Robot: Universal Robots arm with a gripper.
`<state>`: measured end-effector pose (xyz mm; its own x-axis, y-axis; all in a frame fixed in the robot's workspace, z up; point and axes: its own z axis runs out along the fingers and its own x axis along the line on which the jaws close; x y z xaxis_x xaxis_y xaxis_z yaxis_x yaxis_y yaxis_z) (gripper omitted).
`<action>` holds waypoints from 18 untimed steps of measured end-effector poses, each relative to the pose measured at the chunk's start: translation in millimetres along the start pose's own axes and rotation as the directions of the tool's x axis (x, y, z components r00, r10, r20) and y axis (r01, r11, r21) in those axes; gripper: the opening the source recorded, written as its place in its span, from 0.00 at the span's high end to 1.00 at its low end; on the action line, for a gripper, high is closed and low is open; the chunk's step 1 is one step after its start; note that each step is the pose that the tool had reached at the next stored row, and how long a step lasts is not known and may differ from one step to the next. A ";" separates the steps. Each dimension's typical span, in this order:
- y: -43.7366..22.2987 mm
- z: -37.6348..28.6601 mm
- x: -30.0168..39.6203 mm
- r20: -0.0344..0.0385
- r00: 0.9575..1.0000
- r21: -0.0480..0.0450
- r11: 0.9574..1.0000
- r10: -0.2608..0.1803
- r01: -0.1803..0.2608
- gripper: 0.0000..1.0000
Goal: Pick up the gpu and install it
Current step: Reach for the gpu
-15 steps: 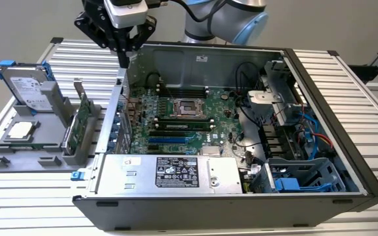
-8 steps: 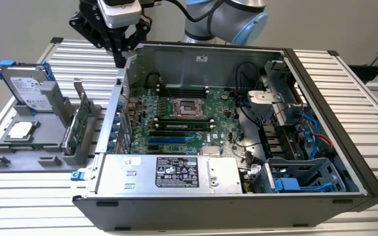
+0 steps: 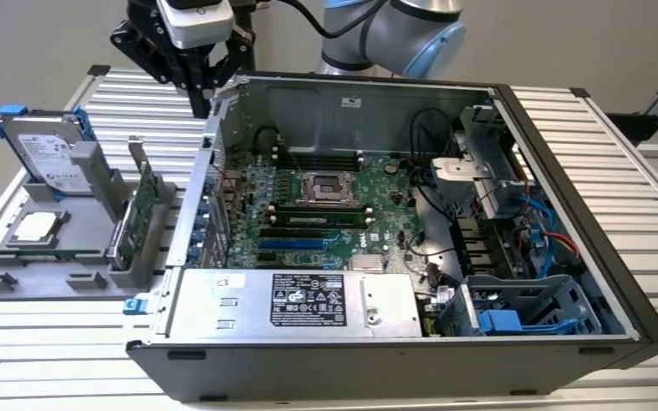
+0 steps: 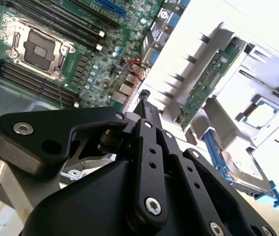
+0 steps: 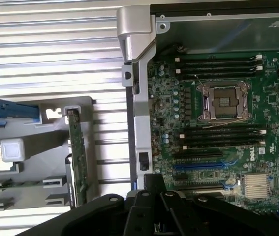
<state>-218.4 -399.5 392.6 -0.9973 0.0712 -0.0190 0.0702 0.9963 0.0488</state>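
Note:
The gpu (image 3: 144, 214) is a green circuit card standing on edge in a slot of a grey holder (image 3: 32, 274) on the exterior view's left, beside the open computer case. It also appears edge-on in both wrist views (image 4: 205, 83) (image 5: 77, 157). My black gripper (image 3: 201, 104) hangs above the case's far-left wall corner, beyond the holder and well above the card. Its fingers are shut together with nothing between them, as the second wrist view (image 4: 143, 98) and the first wrist view (image 5: 154, 181) show.
The case (image 3: 558, 171) lies open with its motherboard (image 3: 306, 223), blue expansion slots (image 3: 295, 248) and bare processor socket (image 3: 331, 187) exposed. A power supply (image 3: 295, 300) sits at the front. The holder also carries a silver hard drive (image 3: 49, 150) and a processor chip (image 3: 34, 225).

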 end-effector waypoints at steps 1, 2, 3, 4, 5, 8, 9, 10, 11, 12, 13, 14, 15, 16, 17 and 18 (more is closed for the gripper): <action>-0.1 0.0 1.1 0.000 1.000 0.000 1.000 0.000 0.000 1.00; -0.2 0.0 2.1 0.000 1.000 0.000 1.000 0.000 0.000 1.00; -0.2 -0.1 3.1 0.000 1.000 0.000 1.000 0.000 0.000 1.00; -0.3 -0.1 4.2 0.000 1.000 0.000 1.000 0.000 0.000 1.00; -0.4 -0.1 5.2 0.000 1.000 0.000 1.000 0.000 0.000 1.00; -0.6 -0.2 8.3 0.000 1.000 0.000 1.000 0.000 0.000 1.00; -0.7 -0.2 9.2 0.000 1.000 0.000 1.000 0.000 0.000 1.00; -0.8 -0.3 10.2 0.000 1.000 0.000 1.000 0.000 0.000 1.00; -0.9 -0.2 11.2 0.000 1.000 0.000 1.000 0.000 0.000 1.00; -0.9 -0.3 12.2 0.000 1.000 0.000 1.000 0.000 0.000 1.00; -1.0 -0.3 13.2 0.000 1.000 0.000 1.000 0.000 0.000 1.00; -1.1 -0.3 14.2 0.000 1.000 0.000 1.000 0.000 0.000 1.00; -1.2 -0.3 15.2 0.000 1.000 0.000 1.000 0.000 0.000 1.00; -1.2 -0.4 16.1 0.000 1.000 0.000 1.000 0.000 0.000 1.00; -1.3 -0.4 17.1 0.000 1.000 0.000 1.000 0.000 0.000 1.00; -1.4 -0.4 18.2 0.000 1.000 0.000 1.000 0.000 0.000 1.00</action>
<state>-236.6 -399.6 392.6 -0.9973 0.0712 -0.0190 0.0702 0.9963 0.0487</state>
